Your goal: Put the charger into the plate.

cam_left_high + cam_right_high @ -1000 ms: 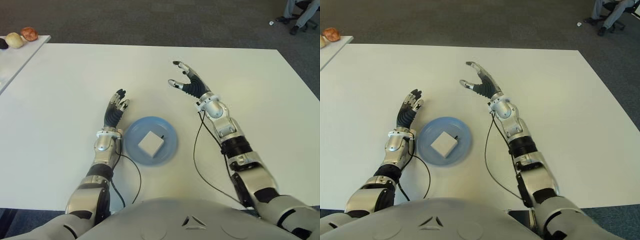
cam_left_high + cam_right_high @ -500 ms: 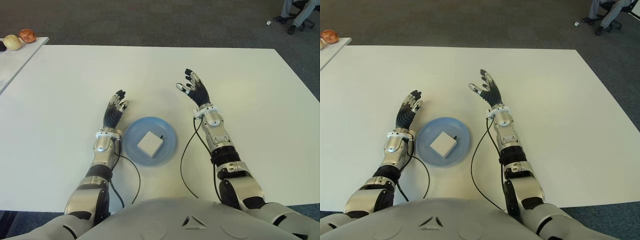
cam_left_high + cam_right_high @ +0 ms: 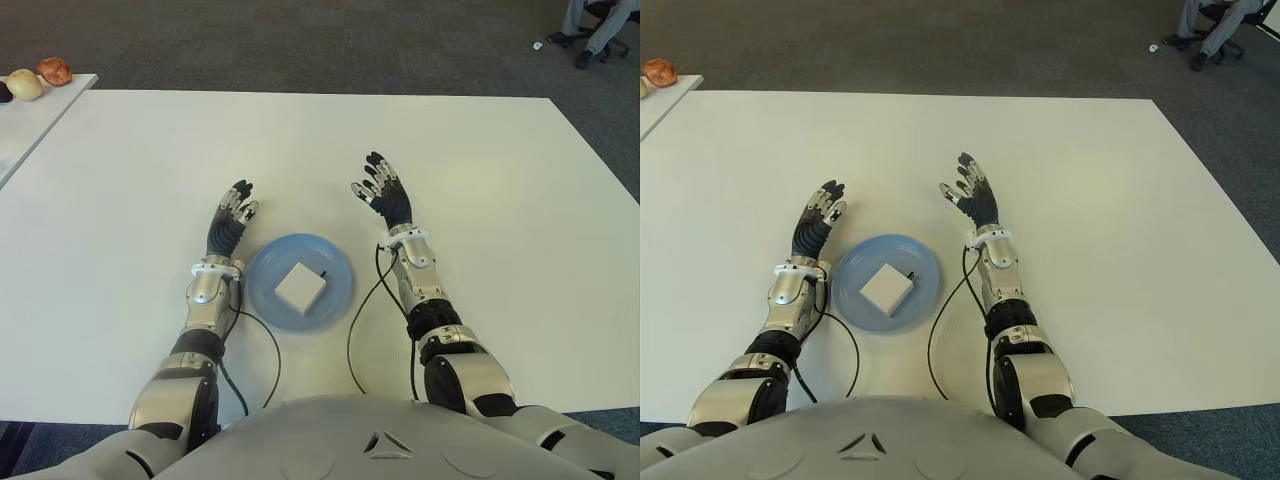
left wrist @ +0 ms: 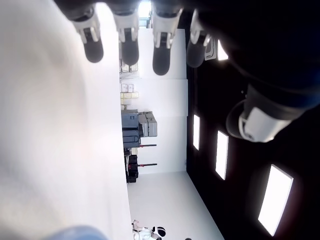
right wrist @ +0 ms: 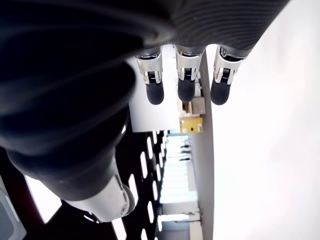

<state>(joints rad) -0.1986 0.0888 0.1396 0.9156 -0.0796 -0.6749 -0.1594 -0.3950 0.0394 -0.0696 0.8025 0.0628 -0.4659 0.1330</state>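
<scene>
A white square charger (image 3: 300, 288) lies in the middle of the light blue plate (image 3: 264, 293) on the white table. My left hand (image 3: 230, 220) shows just left of the plate, fingers straight and spread, holding nothing. To the plate's right and a little farther back, my right hand (image 3: 383, 193) is open too, its fingers (image 5: 186, 85) stretched out and empty. Neither hand touches the plate or the charger.
The white table (image 3: 480, 180) spreads wide around both hands. A second white surface at the far left carries some small round items (image 3: 42, 75). Black cables (image 3: 365, 310) trail from both wrists across the table. A person's legs (image 3: 595, 25) show at the far right.
My right hand has drawn back from farther out on the table toward me and leftward, settling beside the plate with the forearm tucked in. The left hand and charger stayed put.
</scene>
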